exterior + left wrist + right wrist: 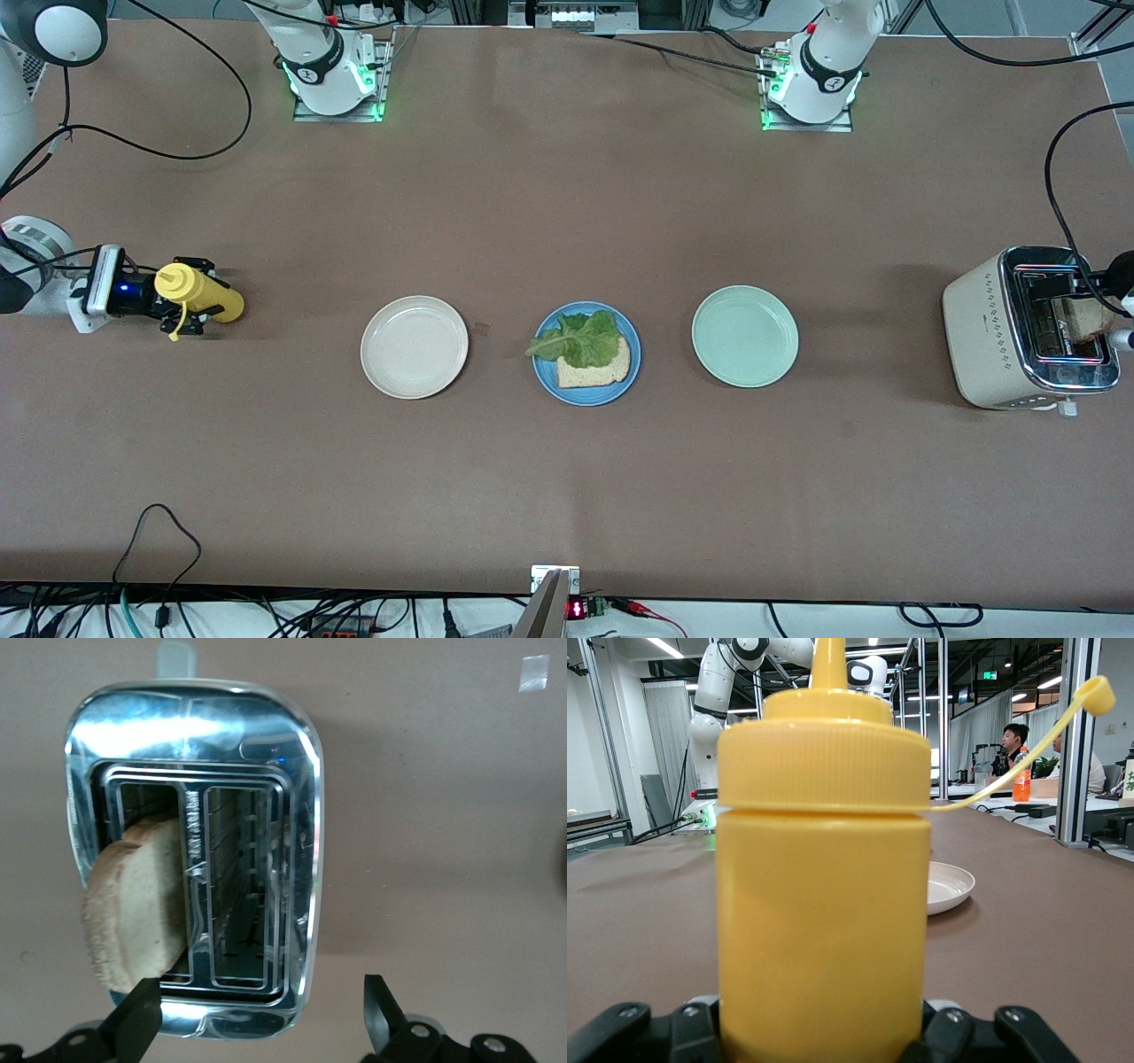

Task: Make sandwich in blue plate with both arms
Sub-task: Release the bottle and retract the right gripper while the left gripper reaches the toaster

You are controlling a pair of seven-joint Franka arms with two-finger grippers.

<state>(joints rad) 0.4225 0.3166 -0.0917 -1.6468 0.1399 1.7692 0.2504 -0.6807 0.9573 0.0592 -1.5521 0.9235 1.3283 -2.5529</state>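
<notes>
The blue plate (553, 386) holds one bread slice (602, 370) with a green lettuce leaf (580, 338) on top. A second bread slice (1086, 321) sticks up from one slot of the toaster (983, 337); it also shows in the left wrist view (133, 904). My left gripper (257, 1014) is open over the toaster (266, 744), one finger (135, 1017) close by that slice. It shows at the frame edge in the front view (1118, 306). My right gripper (182, 306) is opening around a yellow squeeze bottle (205, 297) near the right arm's end of the table; the bottle (824, 886) fills the right wrist view.
A cream-beige plate (415, 347) lies beside the blue plate toward the right arm's end, and a pale mint-green plate (745, 336) toward the left arm's end. Both are empty. Cables run along the table's edges.
</notes>
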